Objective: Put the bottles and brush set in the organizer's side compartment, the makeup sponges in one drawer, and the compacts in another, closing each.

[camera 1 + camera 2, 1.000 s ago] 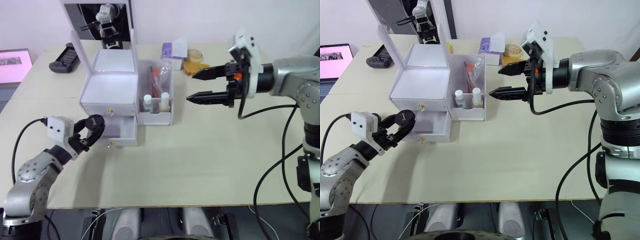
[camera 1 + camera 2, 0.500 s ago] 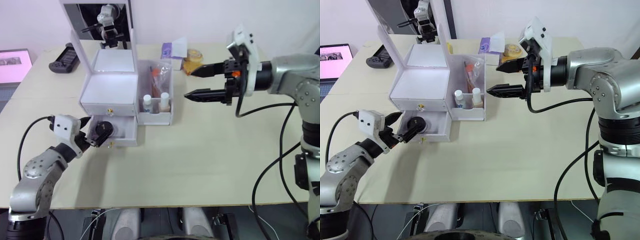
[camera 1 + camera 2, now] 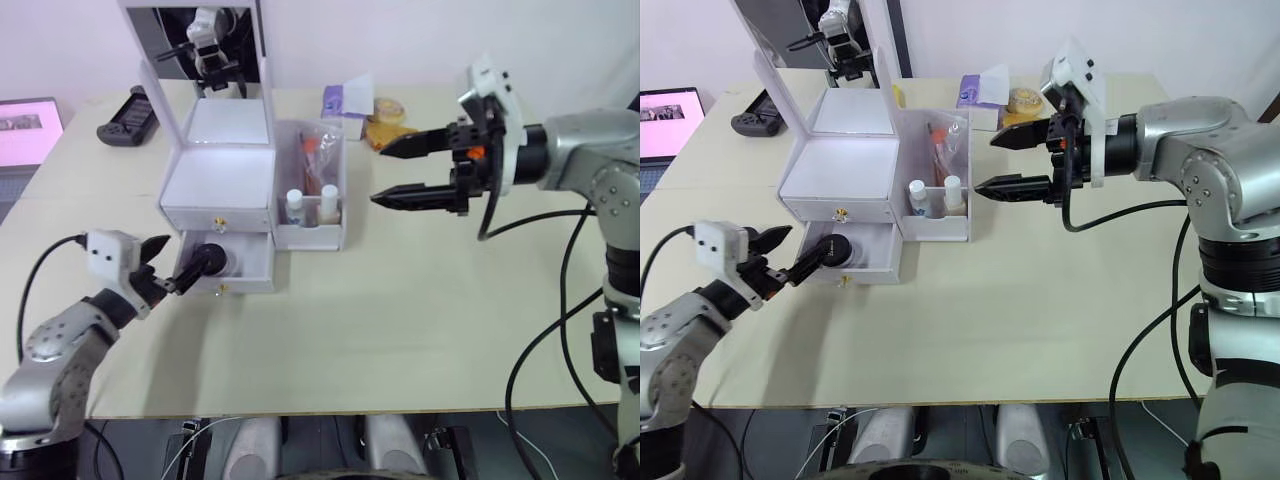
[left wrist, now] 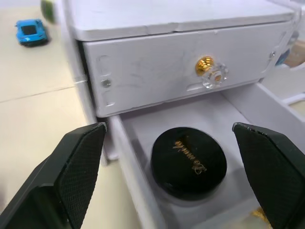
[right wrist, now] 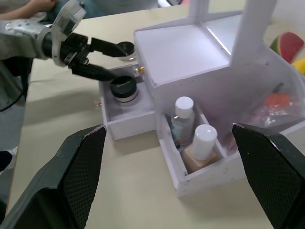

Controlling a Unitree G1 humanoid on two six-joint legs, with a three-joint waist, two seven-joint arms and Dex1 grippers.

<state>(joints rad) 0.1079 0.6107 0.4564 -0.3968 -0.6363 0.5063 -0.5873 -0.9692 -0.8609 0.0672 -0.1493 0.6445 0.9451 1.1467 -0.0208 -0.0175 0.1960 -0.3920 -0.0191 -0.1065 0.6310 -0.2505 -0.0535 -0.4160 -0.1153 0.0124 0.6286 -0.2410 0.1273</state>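
The white organizer (image 3: 220,185) stands with its mirror lid up. Its lower drawer (image 3: 245,265) is pulled out, and one black compact (image 4: 189,161) lies flat inside. Just in front of that drawer my left gripper (image 3: 174,262) is open and holds nothing. The upper drawer (image 4: 157,67) is shut. In the side compartment (image 3: 335,235) stand the two bottles (image 5: 183,118) (image 5: 202,142), with the brush set (image 3: 318,150) behind them. My right gripper (image 3: 380,176) hovers open to the right of the compartment. The makeup sponges are out of view.
A purple tissue pack (image 3: 346,100) and a yellow item (image 3: 388,127) lie behind the right gripper. A black controller (image 3: 130,118) and a laptop (image 3: 25,125) sit at the far left. A small blue toy car (image 4: 29,29) is on the table beside the organizer.
My left gripper carried the compact into the lower drawer, let it go and drew back open. The right gripper stayed roughly in place.
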